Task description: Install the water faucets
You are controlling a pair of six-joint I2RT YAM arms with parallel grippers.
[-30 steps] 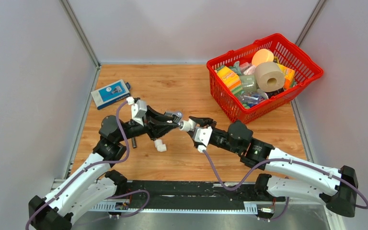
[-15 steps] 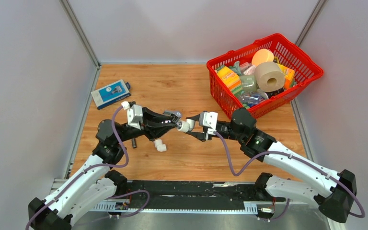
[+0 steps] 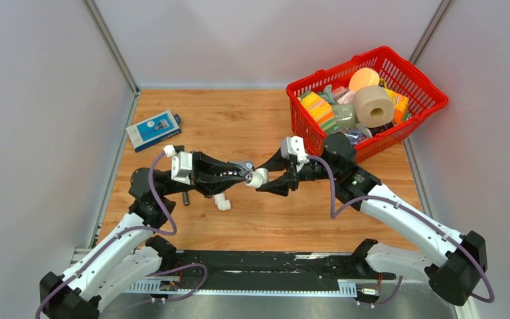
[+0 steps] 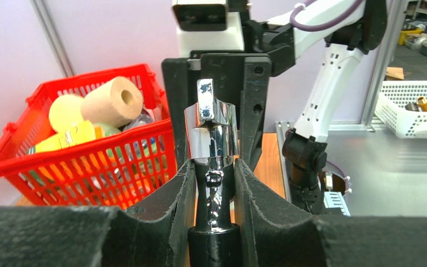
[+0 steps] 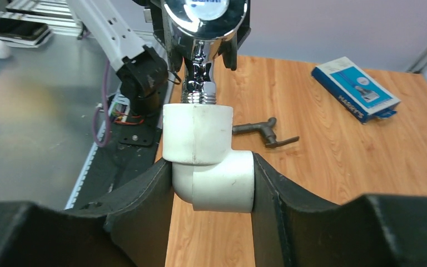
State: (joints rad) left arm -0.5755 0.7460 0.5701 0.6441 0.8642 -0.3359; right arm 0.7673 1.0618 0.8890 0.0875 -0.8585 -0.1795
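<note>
The red basket (image 3: pixel 309 136) at the far right of the bench (image 3: pixel 239 119) holds a tan paper roll (image 3: pixel 373 105), an orange ball (image 3: pixel 364 78), a yellow packet (image 3: pixel 317 106) and other small clutter too jumbled to name. Above mid-bench, the left end effector (image 4: pixel 214 167) pinches the chrome faucet (image 4: pixel 211 133), whose threaded end meets the mouth of the white elbow fitting (image 5: pixel 208 153) clamped in the right end effector (image 5: pixel 211 167). The dark grey faucet (image 5: pixel 261 132) lies on the bench near a second white elbow (image 3: pixel 222 201).
</note>
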